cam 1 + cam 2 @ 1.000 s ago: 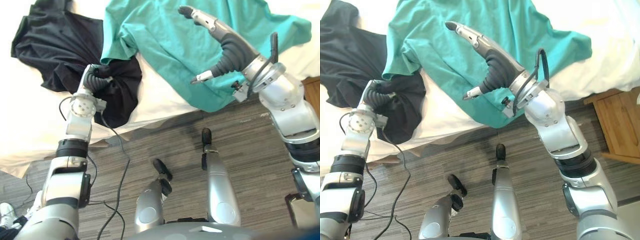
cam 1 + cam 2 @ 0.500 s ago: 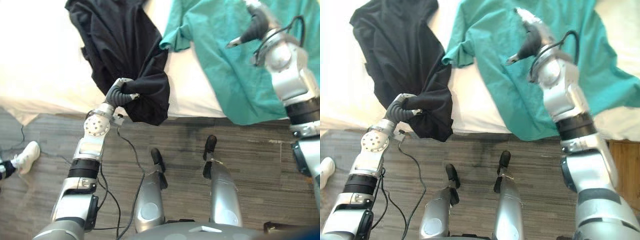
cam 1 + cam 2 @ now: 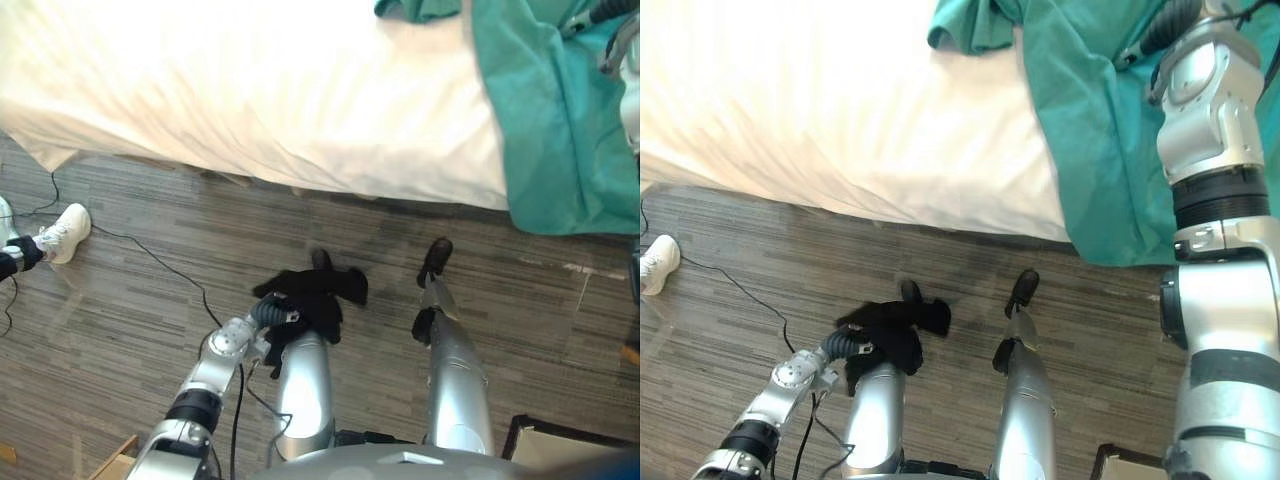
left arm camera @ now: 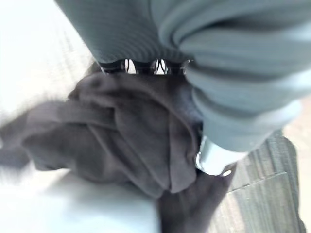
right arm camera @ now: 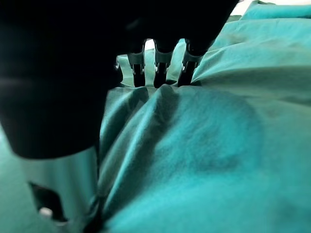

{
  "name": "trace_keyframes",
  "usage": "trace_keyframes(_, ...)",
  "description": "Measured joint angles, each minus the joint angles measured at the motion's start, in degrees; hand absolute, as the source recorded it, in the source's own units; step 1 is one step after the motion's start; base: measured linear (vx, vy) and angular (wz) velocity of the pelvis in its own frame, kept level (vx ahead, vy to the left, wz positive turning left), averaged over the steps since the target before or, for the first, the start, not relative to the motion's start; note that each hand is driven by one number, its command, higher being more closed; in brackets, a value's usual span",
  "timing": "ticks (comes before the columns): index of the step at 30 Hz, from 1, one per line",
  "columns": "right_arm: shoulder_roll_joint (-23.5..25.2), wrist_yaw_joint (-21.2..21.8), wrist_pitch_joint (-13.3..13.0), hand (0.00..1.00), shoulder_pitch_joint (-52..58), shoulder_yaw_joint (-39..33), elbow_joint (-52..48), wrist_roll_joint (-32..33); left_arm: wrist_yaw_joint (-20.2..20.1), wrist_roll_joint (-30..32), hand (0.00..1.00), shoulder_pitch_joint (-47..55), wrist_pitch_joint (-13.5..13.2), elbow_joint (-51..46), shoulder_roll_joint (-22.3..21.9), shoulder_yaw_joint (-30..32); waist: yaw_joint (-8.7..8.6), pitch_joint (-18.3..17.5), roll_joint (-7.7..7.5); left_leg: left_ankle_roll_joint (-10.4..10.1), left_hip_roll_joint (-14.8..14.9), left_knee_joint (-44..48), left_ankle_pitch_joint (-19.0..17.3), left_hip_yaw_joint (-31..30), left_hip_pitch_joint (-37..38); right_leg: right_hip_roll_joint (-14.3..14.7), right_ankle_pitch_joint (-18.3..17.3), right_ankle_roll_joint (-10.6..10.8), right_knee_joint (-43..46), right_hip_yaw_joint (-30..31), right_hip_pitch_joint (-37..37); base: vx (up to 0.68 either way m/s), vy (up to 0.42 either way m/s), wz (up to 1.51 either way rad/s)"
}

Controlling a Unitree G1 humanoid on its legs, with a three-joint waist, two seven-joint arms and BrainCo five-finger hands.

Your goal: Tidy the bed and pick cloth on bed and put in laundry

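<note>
Striped wood floor [image 3: 120, 260]; left hand [image 3: 267, 313] clamped on crumpled black cloth [image 3: 318, 293]; right hand [image 3: 1168, 22] grip unclear

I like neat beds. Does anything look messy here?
Yes. The green cloth lies rumpled on the bed and droops over its edge toward the floor. The black cloth is bunched in the left hand.

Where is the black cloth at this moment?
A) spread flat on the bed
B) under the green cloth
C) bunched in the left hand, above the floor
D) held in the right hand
C: the left hand is curled round the bunched black cloth, low over the floor and off the bed.
</note>
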Motion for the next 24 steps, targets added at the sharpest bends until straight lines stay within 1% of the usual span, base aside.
trace_keyframes(1, 0.4, 1.2, -0.2, 1.00, 0.1, 0.0, -0.2, -0.7, 0.0, 0.0, 1.00, 0.1, 0.0, -0.9, -0.9, -0.1, -0.12, 0.0, 0.00, 0.0, 0.4, 0.0, 0.0, 0.1, 0.1, 0.3, -0.2, -0.3, 0.3, 0.0, 0.0, -0.02, -0.034, -0.12)
trace_keyframes(3, 1.5, 2.1, -0.3, 1.00, 0.3, -0.1, -0.3, -1.0, -0.1, 0.0, 1.00, 0.1, -0.1, -1.9, -1.7, -0.6, -0.66, 0.0, -0.10, -0.4, 0.9, -0.2, 0.3, 0.2, 0.6, 0.5, -0.8, -1.0, 1.3, 0.0, 0.0, 0.01, -0.036, -0.04)
trace_keyframes(4, 2.1, 2.1, -0.7, 1.00, 0.6, -0.3, -0.3, -0.8, -0.1, 0.1, 1.00, 0.3, 0.0, -2.7, -2.0, -0.6, -0.92, 0.0, -0.42, -0.8, 0.9, -0.9, 0.8, 0.4, 1.4, 0.5, -1.1, -1.3, 2.1, 0.0, 0.0, 0.03, -0.027, -0.04)
trace_keyframes(7, 3.8, 1.3, -2.5, 1.00, 3.3, -3.2, -0.2, 1.5, -0.1, 0.2, 1.00, 0.7, 0.4, -3.8, -2.5, -0.5, -1.24, -0.3, -1.56, -1.0, 1.4, -1.7, 1.0, 0.9, 2.8, 0.6, -1.4, -1.6, 3.0, 0.0, 0.4, 0.06, -0.024, -0.08)
trace_keyframes(9, 6.0, -0.7, -3.8, 1.00, 7.2, -5.5, 0.1, 4.4, -0.1, 2.1, 1.00, 0.8, 1.7, -3.9, -3.5, -0.5, -1.36, -0.6, -2.81, -1.1, 1.8, -1.8, 0.9, 1.3, 4.8, 1.0, -1.5, -1.7, 2.9, 0.0, 2.1, 0.10, -0.010, -0.13)
trace_keyframes(10, 7.9, -1.9, -4.5, 1.00, 9.4, -6.7, 0.7, 5.9, 0.2, 2.5, 1.00, 0.7, 2.4, -3.7, -3.9, -0.5, -1.48, -1.2, -3.93, -1.3, 2.0, -1.9, 0.7, 1.6, 5.7, 1.3, -1.6, -1.7, 2.6, 0.0, 3.0, 0.09, -0.004, -0.14)
trace_keyframes(13, 13.4, -4.7, -7.3, 1.00, 15.2, -10.4, 2.7, 11.7, 3.0, 4.7, 1.00, -1.0, 2.7, 0.3, -5.7, 0.5, -2.51, -3.0, -7.16, -1.9, 3.0, -1.9, 0.2, 1.7, 7.7, 2.6, -1.6, -1.7, 0.5, -0.1, 6.0, 0.09, -0.010, -0.11)
trace_keyframes(14, 16.2, -5.6, -9.2, 1.00, 18.1, -12.4, 3.6, 15.2, 4.4, 5.9, 1.00, -2.4, 2.8, 3.1, -6.7, 0.5, -2.76, -4.0, -8.75, -2.3, 3.3, -1.9, -0.1, 1.8, 8.6, 3.4, -1.4, -1.8, -0.6, 0.0, 7.2, 0.09, -0.017, -0.13)
trace_keyframes(15, 18.6, -6.8, -11.1, 1.00, 20.7, -13.8, 4.5, 18.2, 5.9, 6.5, 1.00, -3.7, 2.9, 5.8, -7.1, 0.5, -3.04, -4.6, -9.95, -2.6, 3.8, -2.0, -0.3, 1.9, 9.5, 4.2, -1.0, -1.8, -1.8, 0.1, 8.6, 0.12, -0.022, -0.18)
trace_keyframes(16, 20.7, -7.6, -12.7, 1.00, 22.6, -15.1, 5.1, 20.1, 7.4, 6.8, 1.00, -4.6, 3.3, 7.7, -7.5, 0.3, -3.40, -5.1, -10.94, -2.7, 4.0, -2.2, -0.3, 2.1, 10.6, 4.7, -0.6, -2.0, -3.0, 0.4, 9.8, 0.08, -0.017, -0.18)
trace_keyframes(17, 22.2, -8.3, -14.0, 1.00, 23.7, -15.7, 6.0, 21.6, 8.4, 6.9, 1.00, -5.3, 3.7, 9.0, -7.7, 0.1, -3.66, -5.4, -11.53, -2.8, 4.0, -2.7, -0.4, 2.5, 11.7, 5.0, -0.4, -1.9, -3.7, 0.8, 10.7, 0.11, 0.008, -0.24)
trace_keyframes(18, 24.5, -9.2, -16.3, 1.00, 25.4, -16.2, 7.0, 24.4, 10.1, 6.8, 1.00, -6.4, 3.9, 11.0, -8.0, -0.3, -4.26, -5.2, -12.20, -3.0, 4.0, -3.2, -0.5, 3.3, 13.7, 5.3, 0.1, -1.8, -4.9, 1.6, 12.6, 0.10, 0.040, -0.37)
trace_keyframes(19, 26.3, -9.7, -18.0, 1.00, 27.1, -16.7, 7.0, 26.1, 11.4, 6.8, 1.00, -6.8, 4.0, 11.9, -8.4, -0.8, -4.36, -5.2, -12.61, -3.2, 4.0, -3.9, -0.7, 4.5, 15.7, 5.5, 0.3, -1.6, -5.6, 2.7, 13.7, 0.11, 0.053, -0.42)
trace_keyframes(20, 27.4, -9.9, -19.2, 1.00, 28.4, -17.2, 7.0, 27.2, 12.3, 6.7, 1.00, -7.2, 4.1, 12.7, -8.5, -1.5, -4.45, -5.3, -12.71, -3.4, 3.9, -4.2, -0.8, 5.3, 16.8, 5.6, 0.4, -1.5, -6.2, 3.1, 14.6, 0.09, 0.060, -0.47)
trace_keyframes(22, 30.3, -10.3, -22.9, 1.00, 32.7, -17.4, 6.8, 29.6, 15.1, 6.0, 1.00, -7.2, 4.1, 13.4, -8.7, -2.3, -4.82, -5.3, -12.80, -3.9, 3.8, -5.7, -1.3, 7.3, 21.2, 6.3, 0.7, -1.3, -7.8, 4.9, 17.6, 0.10, 0.059, -0.47)
trace_keyframes(23, 31.5, -10.3, -23.9, 1.00, 34.5, -17.4, 6.5, 30.1, 16.0, 6.0, 1.00, -6.9, 4.0, 13.4, -8.7, -2.4, -5.08, -5.2, -12.79, -4.1, 3.8, -6.3, -1.4, 8.2, 22.9, 6.6, 0.7, -1.3, -8.4, 5.5, 18.8, 0.11, 0.057, -0.47)
trace_keyframes(24, 33.6, -10.4, -25.7, 1.00, 37.1, -18.3, 6.2, 30.2, 17.4, 5.5, 1.00, -6.8, 3.7, 13.4, -8.8, -2.2, -5.70, -5.1, -12.61, -4.5, 3.8, -7.2, -1.7, 9.2, 25.6, 6.9, 0.6, -1.1, -8.5, 6.0, 20.6, 0.11, 0.060, -0.44)
